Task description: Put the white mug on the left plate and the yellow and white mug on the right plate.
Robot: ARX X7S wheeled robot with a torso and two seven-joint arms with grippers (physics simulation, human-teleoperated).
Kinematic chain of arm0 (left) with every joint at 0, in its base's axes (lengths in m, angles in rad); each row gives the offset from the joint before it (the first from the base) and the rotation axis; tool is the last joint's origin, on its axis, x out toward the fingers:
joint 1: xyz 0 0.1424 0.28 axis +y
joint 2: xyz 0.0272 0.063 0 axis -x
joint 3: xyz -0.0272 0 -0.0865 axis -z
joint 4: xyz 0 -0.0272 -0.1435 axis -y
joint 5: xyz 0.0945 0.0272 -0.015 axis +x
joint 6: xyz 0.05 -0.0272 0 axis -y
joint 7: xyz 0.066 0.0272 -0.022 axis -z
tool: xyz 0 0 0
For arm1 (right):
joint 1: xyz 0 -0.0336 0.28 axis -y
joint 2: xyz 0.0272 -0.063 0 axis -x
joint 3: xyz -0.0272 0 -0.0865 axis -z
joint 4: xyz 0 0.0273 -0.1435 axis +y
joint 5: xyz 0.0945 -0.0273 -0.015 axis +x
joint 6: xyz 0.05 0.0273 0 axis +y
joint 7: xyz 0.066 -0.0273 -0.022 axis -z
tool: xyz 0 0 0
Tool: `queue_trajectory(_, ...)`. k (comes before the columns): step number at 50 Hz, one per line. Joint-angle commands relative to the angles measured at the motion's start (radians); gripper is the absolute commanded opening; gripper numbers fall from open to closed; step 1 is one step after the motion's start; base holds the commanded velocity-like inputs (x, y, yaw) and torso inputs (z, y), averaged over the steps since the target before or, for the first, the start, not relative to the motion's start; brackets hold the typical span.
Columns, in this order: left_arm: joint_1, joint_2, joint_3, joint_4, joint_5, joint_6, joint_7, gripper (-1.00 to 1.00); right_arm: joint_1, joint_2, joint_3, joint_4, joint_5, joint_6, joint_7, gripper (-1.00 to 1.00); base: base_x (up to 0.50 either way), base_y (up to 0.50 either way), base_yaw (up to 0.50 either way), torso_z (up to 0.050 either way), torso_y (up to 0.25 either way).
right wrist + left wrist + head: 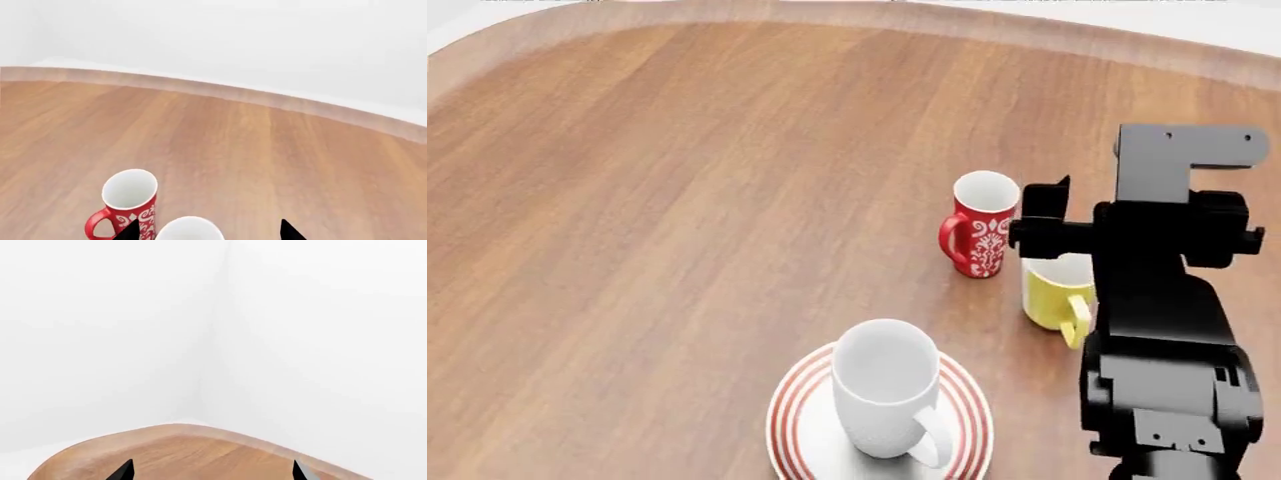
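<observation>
While right gripper (pixel 208 231) straddles yellow and white mug (pixel 1056 292), red mug (pixel 980 236) crowds.

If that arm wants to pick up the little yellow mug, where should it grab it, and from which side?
Probably by the rim, from straight above. The yellow and white mug stands upright with its mouth open upward, and the right gripper hovers just over it. Its handle points toward the robot, and the red mug stands close behind, so one finger inside and one outside a free side wall looks safest.
</observation>
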Motion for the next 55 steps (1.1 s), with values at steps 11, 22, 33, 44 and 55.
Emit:
queue_trajectory(11,0.013,-0.009,0.010,0.008,0.010,0.021,0.014,1.00,0.066,-0.022,-0.014,0.150,-0.052,-0.016,0.007,1.00,0.00,0.00,0.00,0.004,-0.114)
queue_trajectory(22,0.007,-0.011,0.002,0.005,-0.005,0.008,-0.003,1.00,0.066,-0.019,-0.003,0.150,-0.050,-0.008,0.009,1.00,0.00,0.00,0.00,0.005,-0.100)
queue_trajectory(33,0.011,-0.013,0.005,0.007,0.007,0.021,0.000,1.00,0.061,-0.023,-0.010,0.150,-0.057,-0.004,-0.003,1.00,0.00,0.00,0.00,0.004,-0.125)
queue_trajectory(44,0.016,-0.007,-0.011,0.006,-0.016,0.028,-0.009,1.00,0.058,-0.020,-0.007,0.150,-0.054,-0.008,-0.003,1.00,0.00,0.00,0.00,0.003,-0.083)
queue_trajectory(55,0.018,-0.013,-0.012,0.009,-0.009,0.029,-0.015,1.00,0.061,-0.025,0.005,0.150,-0.049,-0.111,0.001,1.00,0.00,0.00,0.00,0.000,0.000)
